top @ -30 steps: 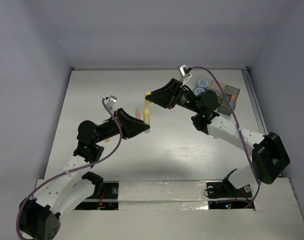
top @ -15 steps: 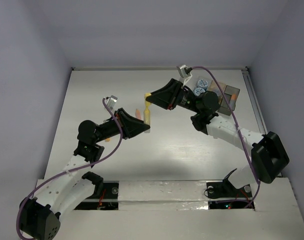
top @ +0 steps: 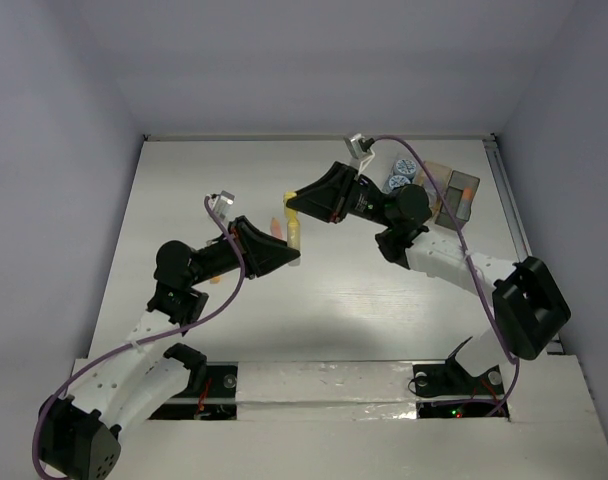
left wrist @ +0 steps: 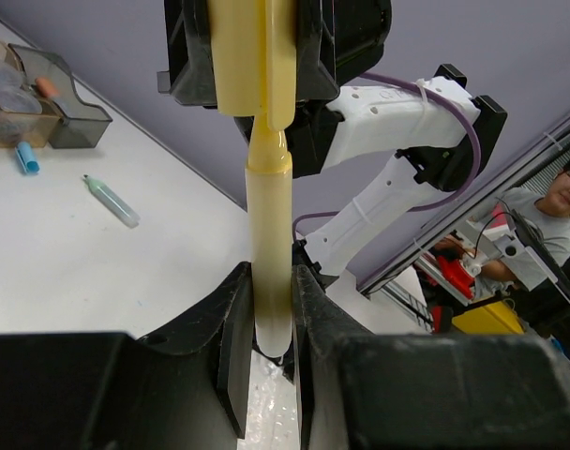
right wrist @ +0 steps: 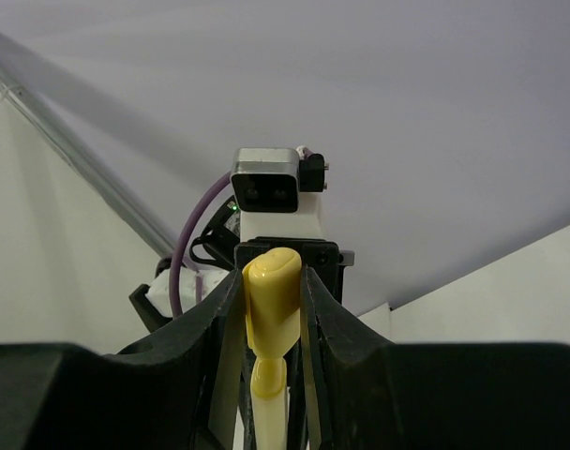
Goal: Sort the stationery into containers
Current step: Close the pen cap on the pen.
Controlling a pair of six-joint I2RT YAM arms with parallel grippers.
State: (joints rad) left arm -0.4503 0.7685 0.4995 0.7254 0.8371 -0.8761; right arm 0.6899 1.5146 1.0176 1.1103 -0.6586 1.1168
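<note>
A yellow marker [top: 294, 234] hangs above the table's middle, held at both ends. My left gripper [top: 294, 258] is shut on its pale barrel [left wrist: 268, 225], which the black fingers [left wrist: 236, 328] pinch from both sides. My right gripper [top: 292, 198] is shut on the marker's yellow cap [right wrist: 271, 295], and a narrow neck [left wrist: 268, 145] shows between cap and barrel. The amber container [top: 436, 186] and the grey container [top: 462, 196] stand side by side at the back right. Blue-white rolls [top: 399, 176] sit by the amber one.
An orange marker [top: 276, 227] lies on the table just left of the held one. A blue marker [left wrist: 24, 157] and a green marker [left wrist: 112, 202] lie on the table near the containers [left wrist: 65, 108]. The grey container holds an orange piece [left wrist: 46, 86].
My right gripper and wrist have shifted slightly to the left with the cap end. The left arm has stayed put, and both grips hold.
</note>
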